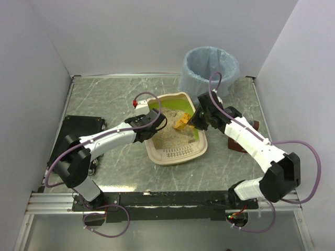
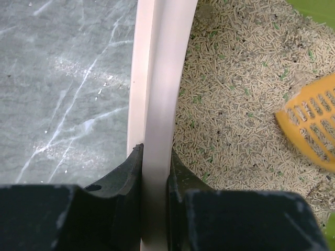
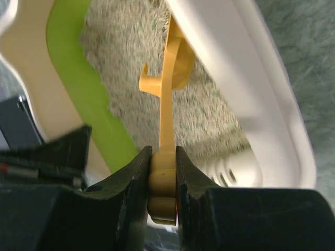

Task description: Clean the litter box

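Observation:
The litter box (image 1: 176,155) sits mid-table, cream rim, lime-green inner wall, beige pellet litter inside. My left gripper (image 1: 153,121) is shut on its left rim; in the left wrist view the cream rim (image 2: 157,94) runs between my jaws, with litter (image 2: 235,99) to its right. My right gripper (image 1: 196,121) is shut on the handle of the orange slotted scoop (image 1: 182,121), whose head is down at the litter. In the right wrist view the scoop (image 3: 166,78) hangs edge-on over the litter, the green wall (image 3: 84,78) to its left. The scoop's head shows in the left wrist view (image 2: 311,123).
A grey round bin with a light-blue bag (image 1: 210,67) stands behind the box at the back right. A black device (image 1: 78,133) lies at the left. A dark red-brown block (image 1: 242,142) sits under my right arm. Grey walls enclose the marbled table (image 1: 115,99).

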Motion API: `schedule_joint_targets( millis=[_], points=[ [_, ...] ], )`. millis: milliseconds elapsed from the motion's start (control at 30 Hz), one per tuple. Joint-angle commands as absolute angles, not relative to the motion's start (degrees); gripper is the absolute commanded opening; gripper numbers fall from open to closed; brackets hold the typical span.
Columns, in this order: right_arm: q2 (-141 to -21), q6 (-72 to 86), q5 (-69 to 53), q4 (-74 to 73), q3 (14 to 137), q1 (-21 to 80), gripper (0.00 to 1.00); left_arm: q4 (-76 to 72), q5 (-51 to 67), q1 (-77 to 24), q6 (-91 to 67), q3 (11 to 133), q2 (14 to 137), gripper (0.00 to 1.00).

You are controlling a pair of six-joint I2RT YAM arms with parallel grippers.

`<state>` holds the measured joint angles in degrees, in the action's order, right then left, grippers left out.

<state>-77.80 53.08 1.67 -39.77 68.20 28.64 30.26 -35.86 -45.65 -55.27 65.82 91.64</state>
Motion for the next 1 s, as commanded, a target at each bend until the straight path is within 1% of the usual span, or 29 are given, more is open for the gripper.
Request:
schedule_joint_targets(
  millis=[0,233,367,500,633,667,733,800,900,967],
  points=[
    [-82.26,58.01,6.15,-36.12,69.43,28.83,0.0,19.69,-37.35,-46.4,-61.0,68.82,84.81,0.01],
    [-88.5,56.96,0.36,-30.59,68.38,28.83,0.0,18.46,-36.3,-46.58,-58.8,68.56,85.25,0.01],
    [-89.65,54.41,-3.16,-25.93,65.4,28.74,0.0,15.83,-35.77,-46.58,-56.08,67.59,84.82,0.01],
    [-90.52,47.39,-9.04,-19.88,63.9,28.57,0.0,15.03,-36.47,-46.58,-54.32,66.97,84.46,0.01],
    [-91.14,39.75,-14.75,-17.33,63.2,28.21,0.0,15.3,-37.53,-46.58,-52.39,67.32,84.9,0.01],
    [-90.97,38.16,-18.68,-15.92,62.67,28.21,0.0,15.38,-37.88,-46.58,-52.12,67.41,84.99,0.01],
    [-90.18,36.75,-20.38,-12.68,60.65,27.86,0.0,15.21,-37.88,-46.58,-51.51,67.41,85.17,0.01],
    [-89.74,37.26,-23.36,-10.38,58.72,27.25,0.0,14.6,-37.62,-46.58,-50.98,67.33,85.17,0.01],
    [-89.65,39.02,-25.83,-10.72,57.84,25.67,0.0,14.33,-37.7,-46.49,-50.62,67.24,85.25,0.01],
    [-88.6,40.95,-26.89,-6.89,56.08,25.05,0.0,15.47,-38.32,-46.49,-51.41,67.85,85.43,0.01]
  ],
)
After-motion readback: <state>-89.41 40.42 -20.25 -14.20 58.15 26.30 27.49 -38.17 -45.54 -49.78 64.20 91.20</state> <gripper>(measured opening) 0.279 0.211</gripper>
